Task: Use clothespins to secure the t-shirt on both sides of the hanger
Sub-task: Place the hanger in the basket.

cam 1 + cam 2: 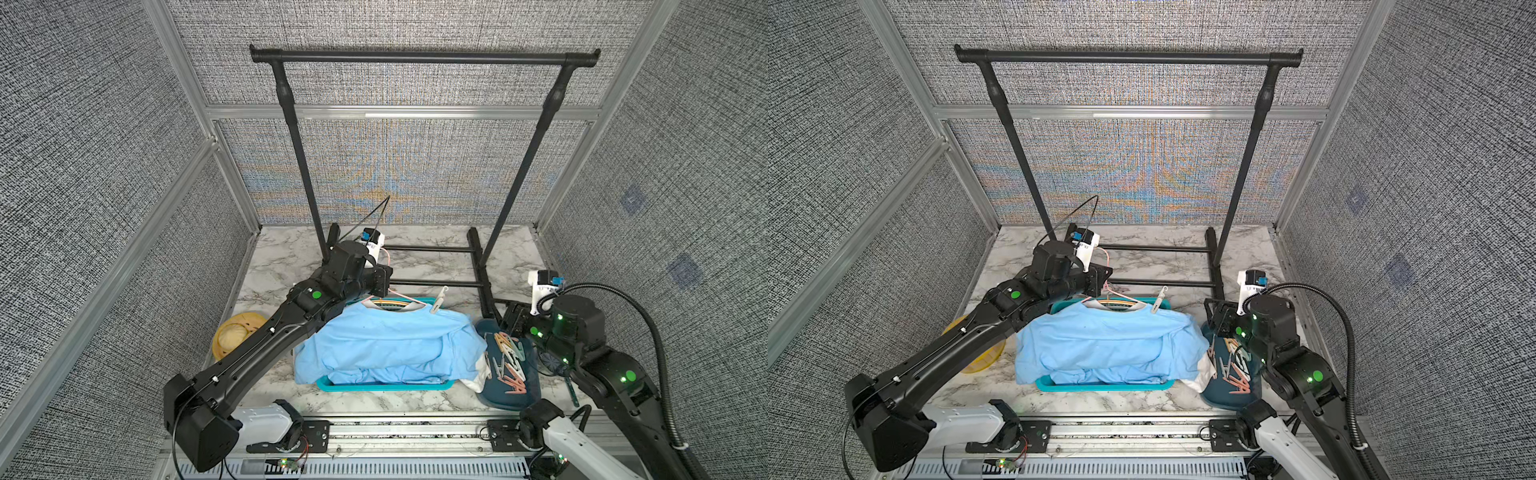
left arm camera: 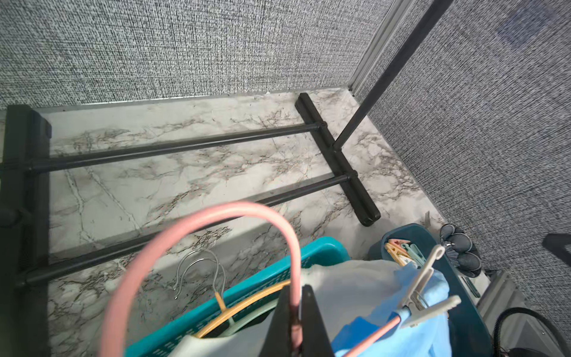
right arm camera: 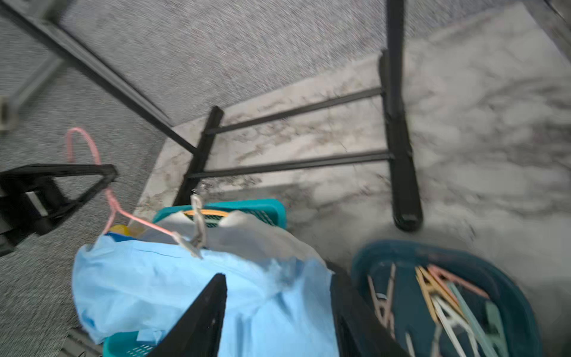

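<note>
Blue t-shirt (image 1: 386,345) drapes over the basket (image 1: 374,387) mid-table, on the hanger (image 2: 247,207). One clothespin (image 1: 438,301) clips its right shoulder. Your left gripper (image 2: 296,296) is clenched on the hanger neck. Your right gripper (image 3: 278,278) is released and empty, near the spare clothespins (image 1: 511,359) in the tray (image 1: 498,401) at right. Next you likely grab a pin for the left shoulder.

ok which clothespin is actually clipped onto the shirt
The pale clothespin standing up on the shoulder of the blue t-shirt, pinching it to the pink hanger. The other clothespins lie loose in the dark blue bin.
</note>
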